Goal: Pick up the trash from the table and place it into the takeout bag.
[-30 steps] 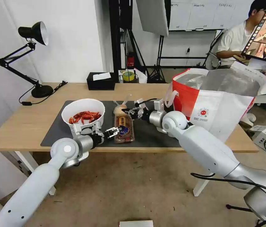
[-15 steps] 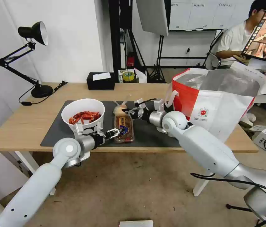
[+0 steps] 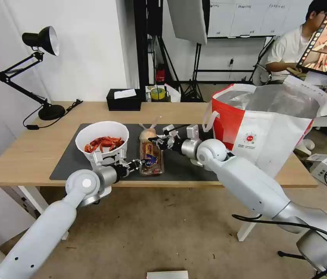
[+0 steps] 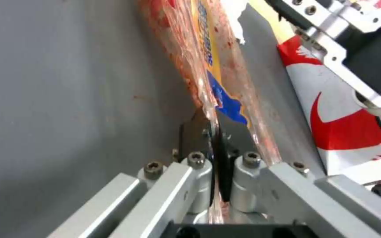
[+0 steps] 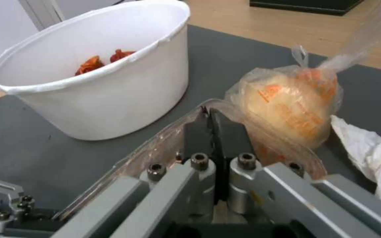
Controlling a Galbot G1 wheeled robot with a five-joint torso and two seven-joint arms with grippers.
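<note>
Both grippers have closed in on the clear hinged tray (image 3: 152, 157) beside the white bowl (image 3: 102, 140), left gripper (image 3: 137, 164) and right gripper (image 3: 159, 141) each clamped on an opposite edge, readying a two-armed lift toward the takeout bag (image 3: 264, 120).

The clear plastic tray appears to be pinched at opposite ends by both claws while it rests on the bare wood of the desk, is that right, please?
Not quite: the clear plastic tray lies on the dark grey mat, not on bare wood, as the head view shows. The rest holds: the left claw pinches its near edge and the right claw its far edge, both shut on the plastic in the wrist views.
</note>
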